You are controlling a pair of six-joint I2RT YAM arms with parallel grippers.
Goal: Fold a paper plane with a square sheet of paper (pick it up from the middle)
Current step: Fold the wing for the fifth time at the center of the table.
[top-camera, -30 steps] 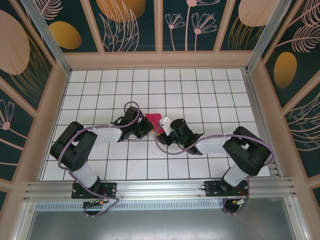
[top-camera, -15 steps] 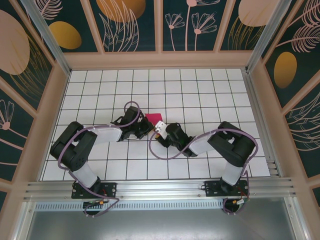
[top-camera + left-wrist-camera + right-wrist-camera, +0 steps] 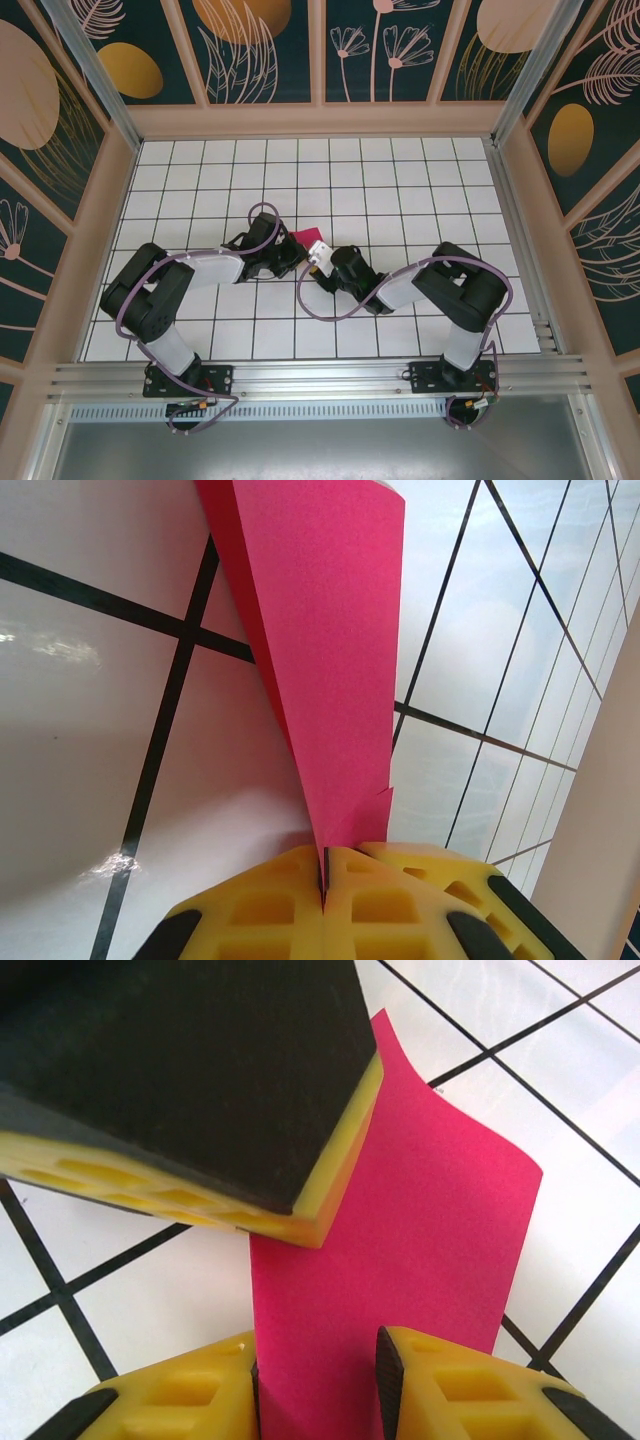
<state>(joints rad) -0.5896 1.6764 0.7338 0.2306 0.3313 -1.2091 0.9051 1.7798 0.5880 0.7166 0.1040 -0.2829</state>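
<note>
The square sheet of paper, magenta-pink, is folded and stands off the tiles at mid-table. In the left wrist view the paper narrows down to a point pinched between the yellow fingers of my left gripper, which is shut on it. My right gripper is open, its two yellow fingers straddling the flat pink paper with a gap at the right pad. A finger of the left gripper sits just above it. From overhead, the left gripper and right gripper almost meet at the paper.
The white grid table is boxed in by tan frame walls. An aluminium rail runs along the near edge by the arm bases. Purple cables loop beside both wrists.
My right gripper has slid left up to the paper, its arm folding in at the elbow, and its jaws have narrowed. The left gripper has stayed put, still pinching the paper.
</note>
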